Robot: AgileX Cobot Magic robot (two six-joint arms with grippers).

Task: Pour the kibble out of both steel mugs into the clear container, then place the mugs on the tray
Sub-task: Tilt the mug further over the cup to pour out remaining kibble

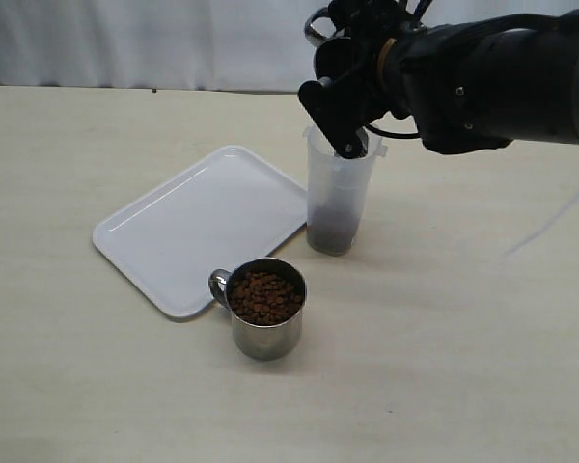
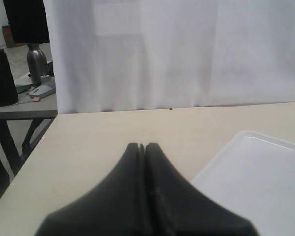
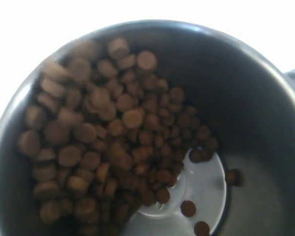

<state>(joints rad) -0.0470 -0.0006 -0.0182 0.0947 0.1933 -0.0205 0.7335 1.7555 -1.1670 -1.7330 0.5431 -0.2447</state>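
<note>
Two mugs are sharing the work here, and only one is off the table (image 1: pixel 463 367). The right arm (image 1: pixel 492 72) is reaching in from the right and holding the raised mug (image 3: pixel 265 113) above the container (image 1: pixel 340 188). The right jaws are standing wide, clamped around that mug. From the outside they are covering nearly all of it and overlapping the container's rim, so I cannot see the mug's lip or any falling stream.

Looking down into the raised mug, the kibble (image 3: pixel 113 128) is heaping against one side and part of the steel base is showing bare. The mug is plainly tipping. A dark layer of pellets (image 1: pixel 330 231) is lying in the bottom of the container, which is standing upright right under the jaws and just beside the tray (image 1: pixel 203 227). The pour is turning on one thing, I think: the mug's mouth staying over that narrow opening as the tilt deepens.

The full mug (image 1: pixel 265 309) is standing upright in front of the container and touching the tray's near edge, or nearly so, its handle (image 1: pixel 218 286) pointing toward the left side. The left jaws are pressed together, holding nothing, hovering high over the table with a tray corner (image 2: pixel 255 177) just ahead. That arm is probably the nearer one for this mug.
</note>
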